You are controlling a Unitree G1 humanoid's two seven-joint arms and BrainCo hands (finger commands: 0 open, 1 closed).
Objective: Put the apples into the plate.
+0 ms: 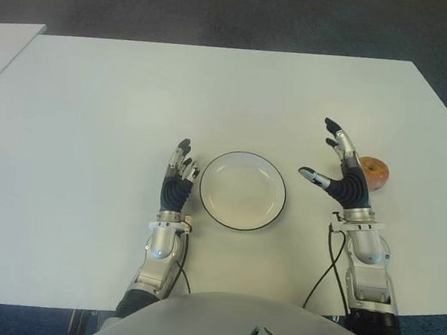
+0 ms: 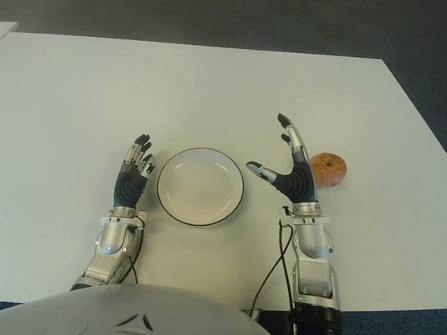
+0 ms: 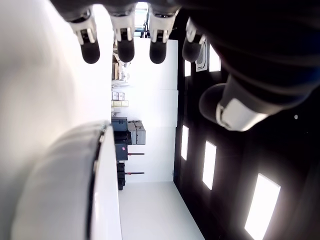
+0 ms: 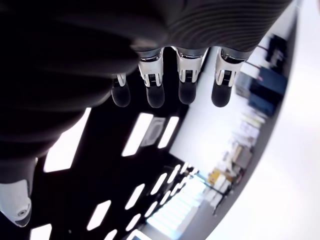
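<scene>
A white plate (image 1: 243, 191) with a thin dark rim sits on the white table (image 1: 118, 99), empty, near the robot's edge of it. The left hand (image 1: 177, 180) shows just to the left of the plate, close beside its rim, fingers straight, slightly spread and holding nothing. The right hand (image 1: 341, 169) is raised to the right of the plate, thumb pointing toward the plate and fingers (image 1: 337, 136) extended apart, grasping nothing. A single reddish-yellow apple (image 1: 373, 173) lies on the table farther right of the plate, just beyond the right hand, partly hidden behind it; whether hand and apple touch cannot be told. A black cable (image 1: 327, 264) trails from the right forearm toward the near table edge.
</scene>
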